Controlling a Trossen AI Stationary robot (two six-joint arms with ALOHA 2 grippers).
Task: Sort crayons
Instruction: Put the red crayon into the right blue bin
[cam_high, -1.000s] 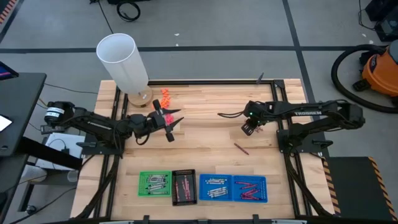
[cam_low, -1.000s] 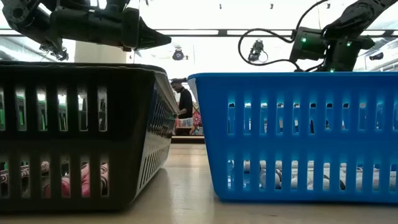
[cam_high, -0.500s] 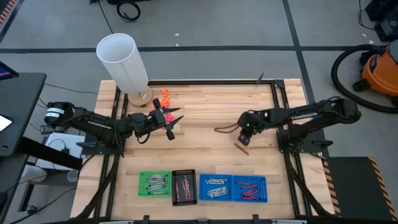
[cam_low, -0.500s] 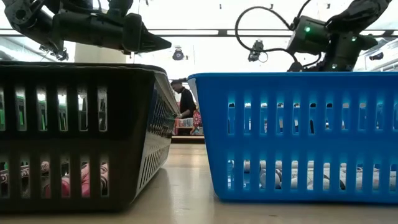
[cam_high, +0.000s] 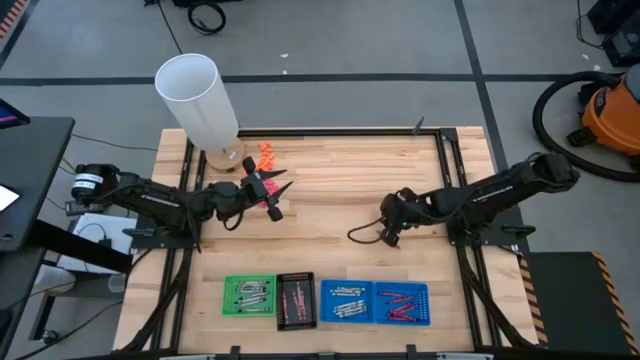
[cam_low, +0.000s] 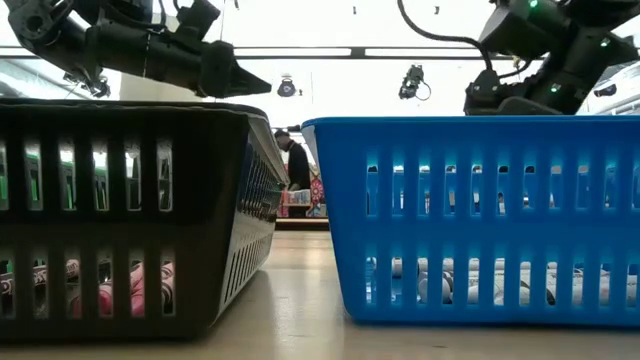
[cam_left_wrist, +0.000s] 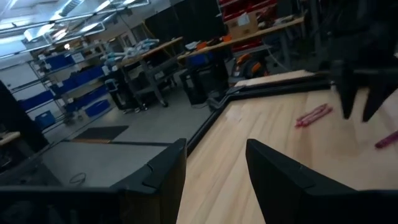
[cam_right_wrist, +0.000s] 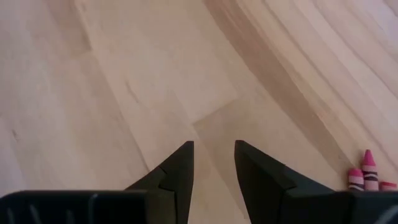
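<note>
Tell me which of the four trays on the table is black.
The black tray is second from the left in the front row, between the green tray and the two blue trays. Crayons lie in all four.

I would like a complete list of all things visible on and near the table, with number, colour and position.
white cylinder: one, white, far-left corner of table.
orange lumps: a few, orange, beside the cylinder.
trays: four, green, black and two blue, near edge; each holds crayons.
loose crayons: a few, red, beside the right gripper.
vacuum: one, orange, floor far right.
person: one, dark top, room behind.
left gripper: fingers apart, empty.
right gripper: low over the table, fingers apart.
</note>
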